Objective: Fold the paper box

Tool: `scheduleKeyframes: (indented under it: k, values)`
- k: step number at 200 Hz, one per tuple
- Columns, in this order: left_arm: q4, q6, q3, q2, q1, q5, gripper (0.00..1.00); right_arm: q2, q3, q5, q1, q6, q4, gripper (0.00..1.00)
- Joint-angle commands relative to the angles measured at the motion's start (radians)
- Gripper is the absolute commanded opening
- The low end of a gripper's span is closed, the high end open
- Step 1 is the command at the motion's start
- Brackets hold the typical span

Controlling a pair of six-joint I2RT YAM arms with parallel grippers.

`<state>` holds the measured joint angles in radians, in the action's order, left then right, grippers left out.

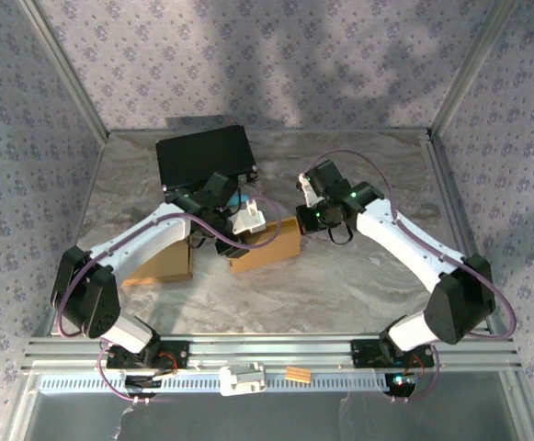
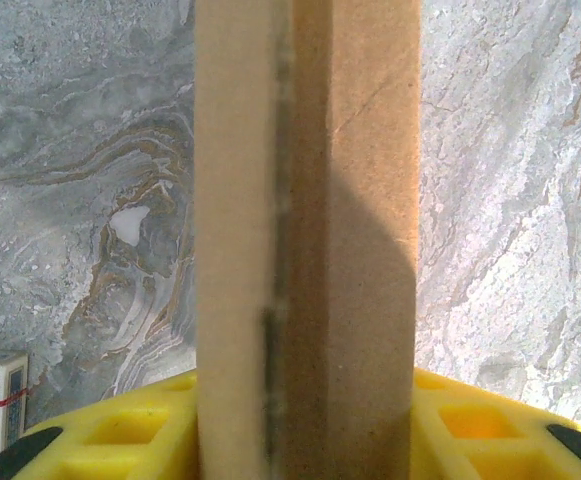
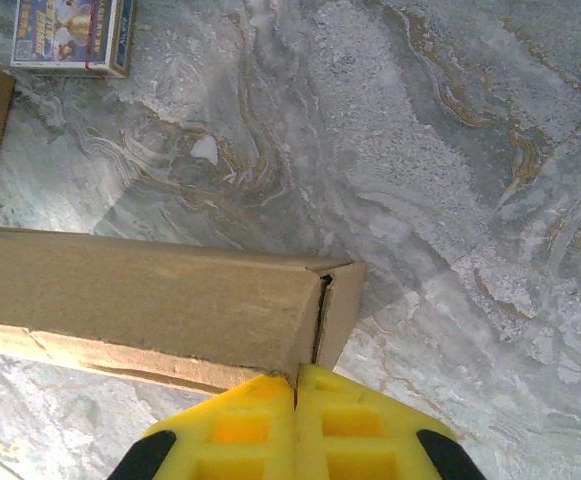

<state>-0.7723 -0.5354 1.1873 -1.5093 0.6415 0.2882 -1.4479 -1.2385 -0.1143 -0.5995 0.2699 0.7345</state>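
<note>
We are pinching a wall of the seemingly light, crease-prone paper box (image 1: 265, 246) with left fingers (image 2: 130, 430); right fingers (image 3: 240, 425), pressed together, are touching its corner.

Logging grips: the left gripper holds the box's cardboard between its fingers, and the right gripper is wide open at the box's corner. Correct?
Not quite. The right gripper is shut, not open: its yellow fingers are pressed together at the corner of the box, as the right wrist view shows. The left gripper does hold the box's cardboard.
</note>
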Motion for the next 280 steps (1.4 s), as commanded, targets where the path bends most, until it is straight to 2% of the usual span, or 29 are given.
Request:
scheduleKeyframes:
  k: [1,52,68,82,116,137,157,185,201,217,236,280]
  values:
    - [0.040,0.051,0.008,0.023,0.000,-0.012,0.45,0.034,0.076,0.063,-0.016,0.024,-0.022,0.00]
    - [0.081,0.125,-0.033,0.110,-0.002,-0.015,0.54,0.031,0.055,0.082,-0.015,0.028,0.002,0.00]
    - [0.088,0.153,-0.051,0.144,-0.002,-0.017,0.56,0.018,-0.007,0.076,-0.013,0.029,0.034,0.00]
    - [0.088,0.172,-0.072,0.173,-0.001,-0.017,0.63,0.012,-0.035,0.068,-0.011,0.035,0.055,0.00]
    - [0.087,0.192,-0.097,0.218,0.000,-0.035,0.64,-0.007,-0.083,0.060,-0.010,0.045,0.095,0.00]
    - [0.088,0.230,-0.098,0.246,-0.002,-0.072,0.63,-0.017,-0.069,0.056,-0.011,0.049,0.089,0.00]
    - [0.079,0.289,-0.094,0.275,-0.007,-0.160,0.60,-0.026,-0.065,0.057,-0.010,0.054,0.085,0.00]
    - [0.025,0.330,-0.091,0.307,-0.027,-0.159,0.51,-0.056,-0.093,0.056,-0.007,0.060,0.101,0.00]
    - [0.015,0.373,-0.094,0.331,-0.048,-0.160,0.50,-0.077,-0.116,0.051,-0.004,0.063,0.121,0.00]
    - [0.017,0.425,-0.097,0.358,-0.091,-0.138,0.49,-0.092,-0.135,0.045,0.001,0.073,0.137,0.00]
    - [-0.013,0.471,-0.066,0.348,-0.160,-0.055,0.45,-0.106,-0.150,0.028,0.011,0.075,0.148,0.00]
    - [-0.087,0.364,-0.016,0.277,-0.190,0.067,0.40,-0.132,-0.180,-0.008,0.022,0.064,0.164,0.00]
